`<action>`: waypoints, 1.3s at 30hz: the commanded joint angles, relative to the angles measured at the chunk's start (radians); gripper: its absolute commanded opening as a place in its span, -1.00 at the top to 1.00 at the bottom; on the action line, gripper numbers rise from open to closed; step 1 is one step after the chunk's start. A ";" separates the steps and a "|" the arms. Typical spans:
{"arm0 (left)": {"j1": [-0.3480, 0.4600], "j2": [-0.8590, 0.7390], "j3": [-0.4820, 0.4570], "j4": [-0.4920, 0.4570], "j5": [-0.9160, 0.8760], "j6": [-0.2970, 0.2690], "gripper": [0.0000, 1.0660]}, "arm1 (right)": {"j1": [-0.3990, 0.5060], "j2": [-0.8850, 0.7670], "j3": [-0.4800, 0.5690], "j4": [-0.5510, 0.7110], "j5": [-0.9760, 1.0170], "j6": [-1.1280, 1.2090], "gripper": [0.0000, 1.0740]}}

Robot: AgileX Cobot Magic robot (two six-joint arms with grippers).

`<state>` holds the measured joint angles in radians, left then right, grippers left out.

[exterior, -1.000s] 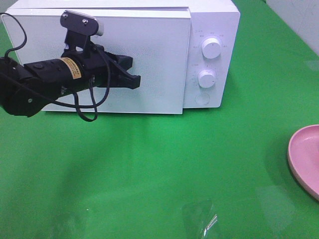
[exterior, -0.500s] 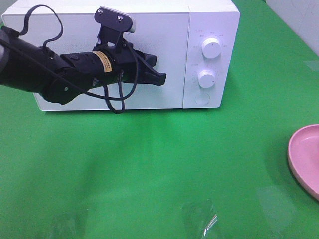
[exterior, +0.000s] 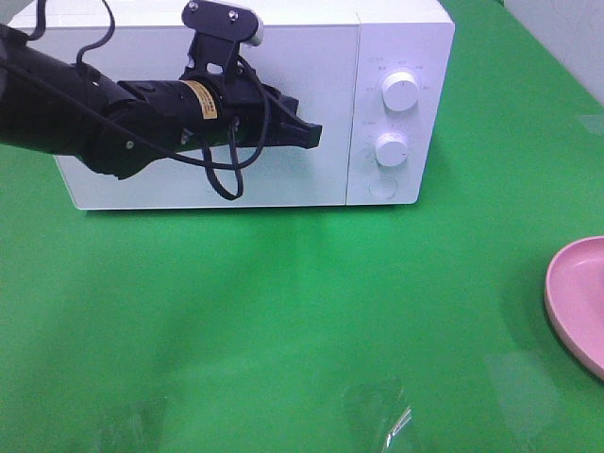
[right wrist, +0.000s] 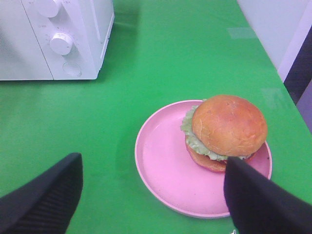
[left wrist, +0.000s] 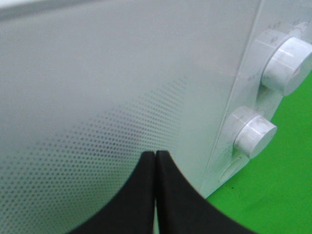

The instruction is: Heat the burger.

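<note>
The burger (right wrist: 226, 126), brown bun over green lettuce, sits on the pink plate (right wrist: 161, 170) in the right wrist view. My right gripper (right wrist: 153, 163) hovers open above that plate, a finger on each side, touching nothing. In the high view only the plate's edge (exterior: 576, 302) shows at the far right; the burger is out of frame there. The white microwave (exterior: 283, 38) stands at the back with its door flush. My left gripper (exterior: 311, 137) is shut and empty, its tips (left wrist: 155, 156) against the door's front (left wrist: 97, 87).
The microwave's control panel carries two white knobs (exterior: 400, 92) (exterior: 391, 149) and a round button (exterior: 382, 189) below them. Green table surface (exterior: 302, 321) spreads in front of the microwave. A light wall edge lies past the table's right side.
The microwave door went from standing ajar to flush with the body. My left gripper moved right and toward the microwave along with it. The plate has not moved.
</note>
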<state>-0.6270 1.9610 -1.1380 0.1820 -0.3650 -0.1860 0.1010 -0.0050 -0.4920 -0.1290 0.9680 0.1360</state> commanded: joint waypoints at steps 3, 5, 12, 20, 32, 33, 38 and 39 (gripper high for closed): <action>-0.050 -0.073 0.030 -0.015 0.133 -0.002 1.00 | -0.006 -0.025 0.000 0.004 -0.007 -0.004 -0.40; -0.071 -0.102 0.038 -0.016 0.226 -0.002 1.00 | -0.006 -0.025 0.000 0.004 -0.007 -0.004 -0.40; -0.120 -0.166 0.038 -0.019 0.545 -0.006 -0.11 | -0.006 -0.025 0.000 0.004 -0.007 -0.004 -0.40; -0.121 -0.216 0.036 -0.081 0.950 -0.010 -0.86 | -0.006 -0.025 0.000 0.004 -0.007 -0.004 -0.40; -0.086 -0.283 0.034 -0.141 1.381 -0.015 -0.84 | -0.006 -0.025 0.000 0.004 -0.007 -0.004 -0.40; -0.045 -0.311 0.034 -0.140 1.428 -0.024 -0.84 | -0.006 -0.025 0.000 0.004 -0.007 -0.004 -0.40; 0.136 -0.436 0.034 -0.138 1.513 -0.016 -0.84 | -0.006 -0.025 0.000 0.004 -0.007 -0.004 -0.40; 0.136 -0.436 0.034 -0.138 1.513 -0.016 -0.84 | -0.006 -0.025 0.000 0.004 -0.007 -0.004 -0.40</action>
<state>-0.5000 1.5400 -1.1030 0.0410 1.1240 -0.1960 0.1010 -0.0050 -0.4920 -0.1280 0.9680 0.1360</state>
